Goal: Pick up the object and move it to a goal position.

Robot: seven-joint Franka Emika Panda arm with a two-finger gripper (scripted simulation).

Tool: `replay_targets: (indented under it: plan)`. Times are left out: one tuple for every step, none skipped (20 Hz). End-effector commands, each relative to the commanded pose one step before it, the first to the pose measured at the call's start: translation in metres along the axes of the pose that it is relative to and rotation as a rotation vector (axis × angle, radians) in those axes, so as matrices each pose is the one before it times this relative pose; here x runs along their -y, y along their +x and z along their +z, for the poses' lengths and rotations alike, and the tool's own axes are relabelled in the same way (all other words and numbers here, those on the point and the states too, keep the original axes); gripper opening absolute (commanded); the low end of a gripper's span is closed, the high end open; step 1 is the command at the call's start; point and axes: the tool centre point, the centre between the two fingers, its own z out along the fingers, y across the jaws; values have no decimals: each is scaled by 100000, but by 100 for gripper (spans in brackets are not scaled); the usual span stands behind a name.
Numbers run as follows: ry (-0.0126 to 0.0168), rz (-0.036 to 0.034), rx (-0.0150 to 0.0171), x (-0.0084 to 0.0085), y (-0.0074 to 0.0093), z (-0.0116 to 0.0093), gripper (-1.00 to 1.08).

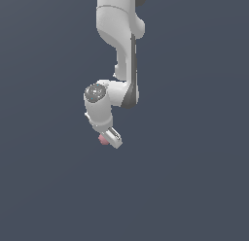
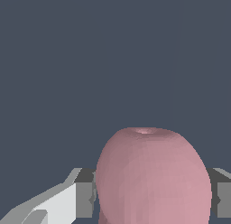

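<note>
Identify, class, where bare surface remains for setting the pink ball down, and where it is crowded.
Bare floor spreads on every side of the arm. The only crowded spot is right at the gripper, whose fingers flank the pink ball.

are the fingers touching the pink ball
Touching. In the wrist view the pink ball fills the space between the fingers, its sides meeting both pads with no gap. The exterior view shows it at the gripper tip.

White arm hangs down — pink ball [image 1: 103, 140] at end effector [image 1: 108, 139].
</note>
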Motion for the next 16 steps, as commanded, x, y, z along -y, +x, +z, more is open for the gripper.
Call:
replay_targets:
  plan:
    - [33,36,-20,-2502,-91,-455,-100]
    - [0,0,0,-1053,-31,-192,-100]
    - [0,0,0,-1091,-30,-199,-100]
    - [0,0,0,-1106,-28,-202,-100]
    - [0,0,0,-1089,-25,-200,-100]
    - [0,0,0,-1068,-22,-197,-100]
    - [61,10,32,-1055,-13,-195,-100]
    - [0,0,0,-1021,-15,-189,-100]
    - [0,0,0,-993,-11,-184,-100]
    - [0,0,0,-962,-7,-179,-100]
    - [0,0,0,-927,-3,-173,-100]
    - [0,0,0,-889,0,-167,-100]
    - [0,0,0,-846,5,-159,-100]
    - [0,0,0,-800,9,-151,-100]
    - [0,0,0,-749,14,-142,-100]
    - [0,0,0,-692,18,-132,-100]
